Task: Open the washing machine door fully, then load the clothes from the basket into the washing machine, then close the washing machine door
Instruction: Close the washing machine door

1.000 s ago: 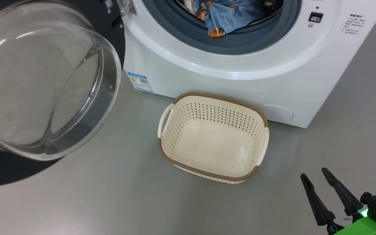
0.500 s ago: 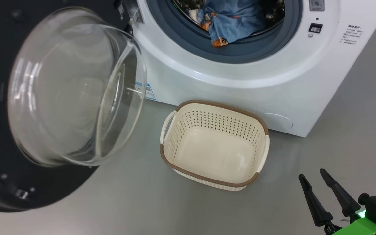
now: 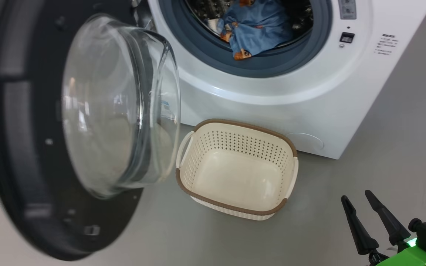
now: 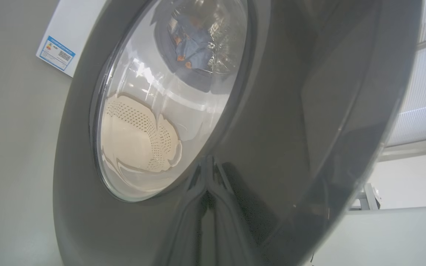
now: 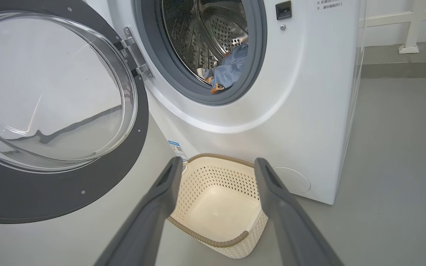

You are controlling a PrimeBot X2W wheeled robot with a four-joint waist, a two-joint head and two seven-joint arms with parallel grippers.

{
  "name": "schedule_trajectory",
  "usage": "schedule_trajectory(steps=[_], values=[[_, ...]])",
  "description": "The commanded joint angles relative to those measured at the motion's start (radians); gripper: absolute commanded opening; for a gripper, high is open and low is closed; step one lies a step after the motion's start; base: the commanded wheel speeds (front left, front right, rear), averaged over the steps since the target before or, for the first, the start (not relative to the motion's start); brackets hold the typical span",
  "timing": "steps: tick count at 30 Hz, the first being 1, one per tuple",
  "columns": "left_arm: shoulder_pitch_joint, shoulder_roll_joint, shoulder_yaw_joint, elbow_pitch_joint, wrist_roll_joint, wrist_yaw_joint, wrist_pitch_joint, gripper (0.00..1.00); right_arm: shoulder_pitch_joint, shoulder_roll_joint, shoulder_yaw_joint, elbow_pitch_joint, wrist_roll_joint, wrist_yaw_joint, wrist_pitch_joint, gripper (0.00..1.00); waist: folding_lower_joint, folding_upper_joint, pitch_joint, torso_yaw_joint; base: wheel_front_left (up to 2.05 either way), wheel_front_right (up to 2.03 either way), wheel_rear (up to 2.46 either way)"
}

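Note:
The washing machine (image 3: 272,107) stands with its door (image 3: 17,147) partly swung out on the left, glass bowl (image 3: 117,107) bulging toward the basket. Light-blue clothes (image 3: 257,26) lie in the drum, one edge draped over the grey seal. The cream basket (image 3: 242,142) sits empty on the floor before the machine. My left gripper (image 4: 208,192) is shut, tips against the door's glossy black outer face (image 4: 272,111). My right gripper (image 3: 355,196) hangs open and empty, low at the right, fingers (image 5: 161,199) framing the basket (image 5: 216,177).
Grey floor (image 3: 383,166) spreads to the right of the machine and in front of the basket. A blue label sticker (image 4: 57,53) marks the machine's lower front. A white rail post (image 5: 412,26) stands by the wall behind the machine.
The door has swung round toward the machine's opening, its glass bowl now close beside the basket's left handle. The head camera shifted slightly. My right gripper stayed in place.

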Motion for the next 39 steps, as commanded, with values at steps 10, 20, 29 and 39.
schedule_trajectory(steps=[10,20,29,39], values=[[-0.032,-0.051,-0.036,-0.226,-0.027,-0.004,0.089,0.0,0.0,0.015,0.01,-0.026,-0.017,0.003,-0.005,1.0,-0.0001,-0.0001,-0.005,-0.082,0.0,0.0,0.0],[-0.127,-0.179,-0.11,-0.21,0.04,-0.004,0.032,0.0,-0.011,0.043,0.0,-0.031,-0.02,0.003,-0.005,1.0,-0.0001,-0.0001,0.008,-0.196,0.0,0.0,0.0],[-0.242,-0.278,-0.127,-0.148,0.123,-0.004,-0.077,0.0,-0.03,0.067,-0.001,-0.033,-0.024,0.003,-0.005,1.0,-0.0001,-0.0001,0.031,-0.301,0.0,0.0,0.0],[-0.364,-0.336,-0.144,-0.043,0.178,-0.004,-0.158,0.0,-0.055,0.089,-0.004,-0.032,-0.025,0.003,-0.005,1.0,-0.0001,-0.0001,0.056,-0.379,0.0,0.0,0.0]])
